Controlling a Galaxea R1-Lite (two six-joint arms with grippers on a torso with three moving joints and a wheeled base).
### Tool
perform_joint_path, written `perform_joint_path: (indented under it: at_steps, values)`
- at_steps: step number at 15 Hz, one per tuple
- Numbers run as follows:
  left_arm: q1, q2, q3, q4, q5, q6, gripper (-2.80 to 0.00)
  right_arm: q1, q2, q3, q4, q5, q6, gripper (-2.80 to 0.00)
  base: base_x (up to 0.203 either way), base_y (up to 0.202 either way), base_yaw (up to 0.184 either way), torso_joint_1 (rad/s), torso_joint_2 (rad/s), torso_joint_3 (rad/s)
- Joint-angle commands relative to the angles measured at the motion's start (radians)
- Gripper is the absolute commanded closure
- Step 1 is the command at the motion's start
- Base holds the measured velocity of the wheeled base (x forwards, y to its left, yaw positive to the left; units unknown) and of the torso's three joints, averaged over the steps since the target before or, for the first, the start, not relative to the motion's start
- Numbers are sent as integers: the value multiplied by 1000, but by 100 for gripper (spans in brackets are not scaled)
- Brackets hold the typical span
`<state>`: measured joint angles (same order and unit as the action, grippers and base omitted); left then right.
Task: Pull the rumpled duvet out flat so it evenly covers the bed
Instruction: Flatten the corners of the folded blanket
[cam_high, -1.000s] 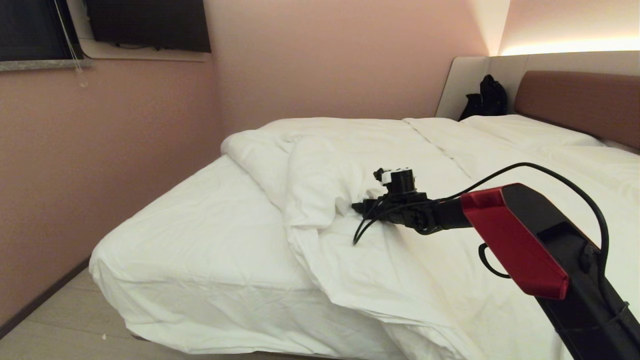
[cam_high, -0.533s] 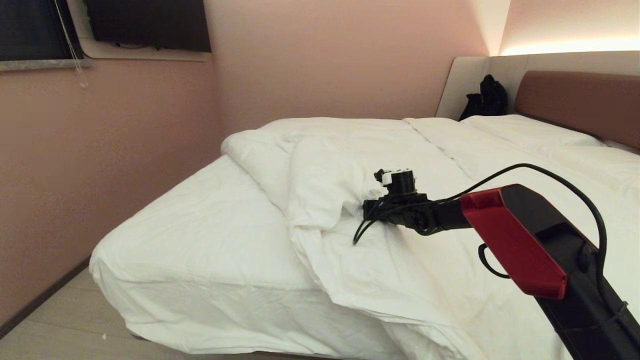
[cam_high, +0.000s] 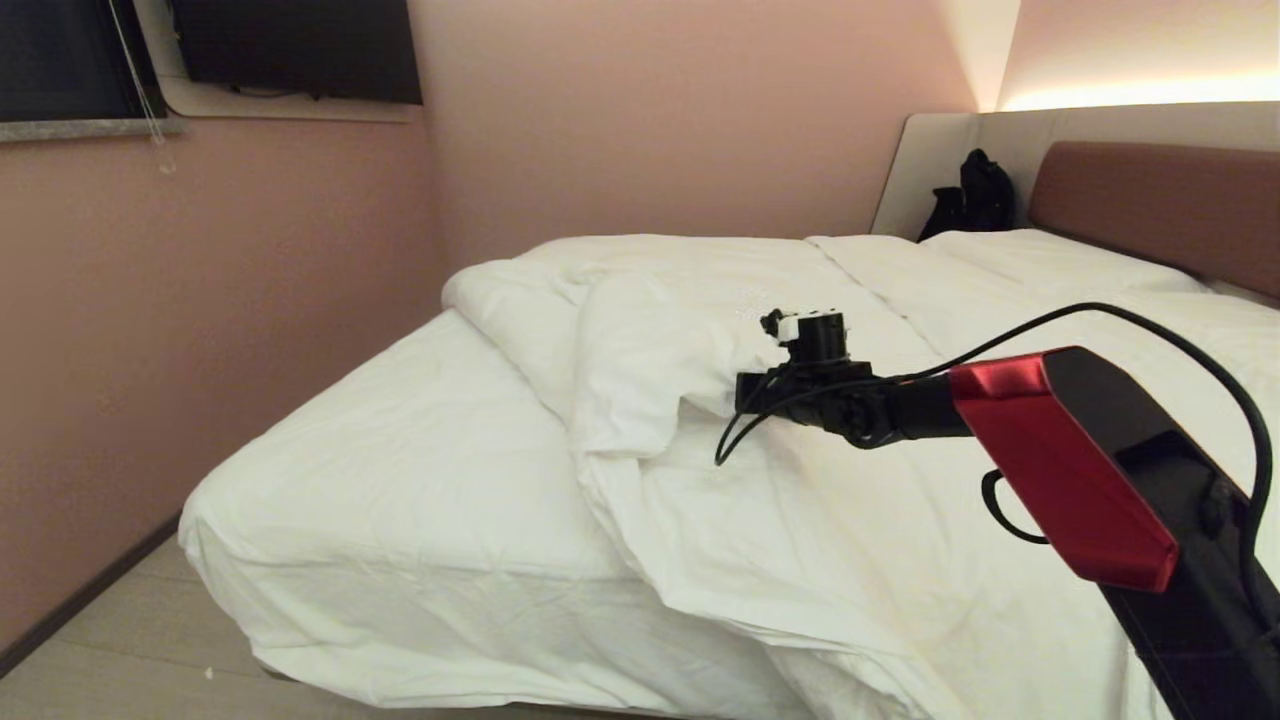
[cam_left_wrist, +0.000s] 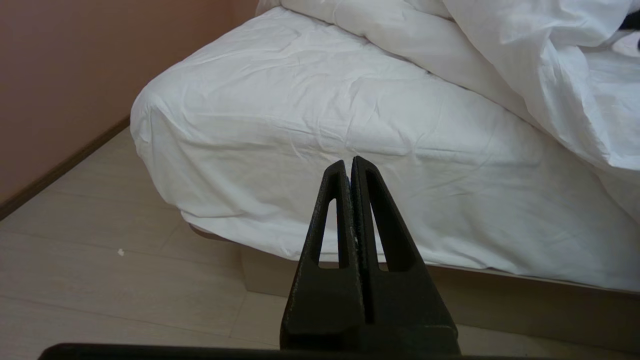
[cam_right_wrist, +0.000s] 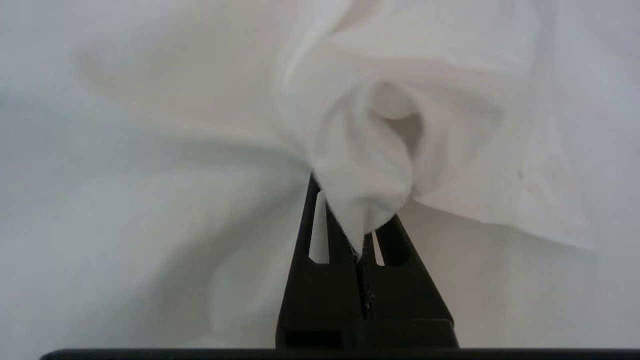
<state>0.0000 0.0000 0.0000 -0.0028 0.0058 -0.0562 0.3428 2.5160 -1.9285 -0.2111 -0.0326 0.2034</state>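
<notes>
The right arm (cam_high: 1080, 470) is built of a black link capped with a glossy red cover, narrowed to a black wrist on which a small black-and-white camera block (cam_high: 810, 335) is mounted. A black cable (cam_high: 1100, 318) is looped over the arm. Each pincer, right (cam_right_wrist: 361, 240) and left (cam_left_wrist: 350, 170), is formed of two matte black triangular fingers pierced by long slots.

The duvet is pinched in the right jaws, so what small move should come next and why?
Probably draw the right gripper toward the bare foot corner of the bed. Its jaws are shut on a fold of the duvet, which lies bunched back and leaves that stretch of the bed uncovered.
</notes>
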Motion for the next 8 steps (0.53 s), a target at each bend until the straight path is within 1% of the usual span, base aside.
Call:
perform_joint_path:
  at_steps: [1,3,4,6,8]
  values:
    - [0,0,0,0,0,-1,0,17,-85,2,7,0,4,0,0,0,0,0,0,0]
    - [0,0,0,0,0,-1,0,43,-121,3,33,0,13,0,0,0,0,0,0,0]
    - [0,0,0,0,0,-1,0,61,-145,3,46,1,32,0,0,0,0,0,0,0]
    - [0,0,0,0,0,-1,0,131,-206,2,95,7,96,0,0,0,0,0,0,0]
    - [0,0,0,0,0,-1,0,179,-239,2,140,28,152,0,0,0,0,0,0,0]
